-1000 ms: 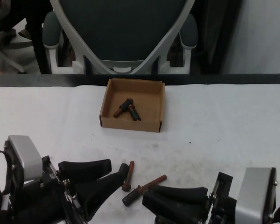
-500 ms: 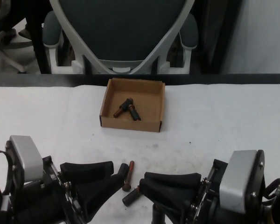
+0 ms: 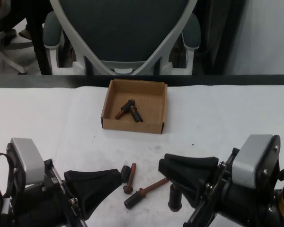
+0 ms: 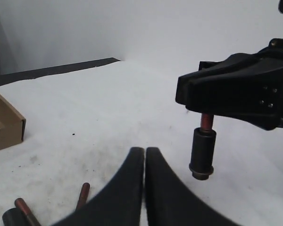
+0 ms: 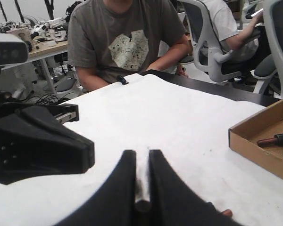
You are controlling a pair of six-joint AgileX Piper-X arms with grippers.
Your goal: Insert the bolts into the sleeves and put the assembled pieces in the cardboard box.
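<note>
My right gripper (image 3: 166, 166) is shut on a copper bolt whose dark sleeve (image 3: 174, 197) hangs upright well above the white table; the left wrist view shows that sleeve (image 4: 202, 153) under the right fingers (image 4: 236, 94). My left gripper (image 3: 117, 178) is shut with nothing in it, its closed tips (image 4: 145, 155) pointing toward the hanging piece. Between the two arms lie a loose bolt (image 3: 130, 177) beside a small dark sleeve (image 3: 125, 170), and a sleeved bolt (image 3: 145, 191). The cardboard box (image 3: 109, 120) sits farther back with two assembled pieces (image 3: 129, 109) inside.
The table's far edge runs behind the box, with an office chair (image 3: 123, 33) beyond it. In the right wrist view the box's corner (image 5: 254, 143) is off to one side and the left arm's body (image 5: 37, 146) is close by.
My left gripper has shut from open. The right arm has swung right and forward, and the sleeved bolt it holds has come into sight hanging below its fingers.
</note>
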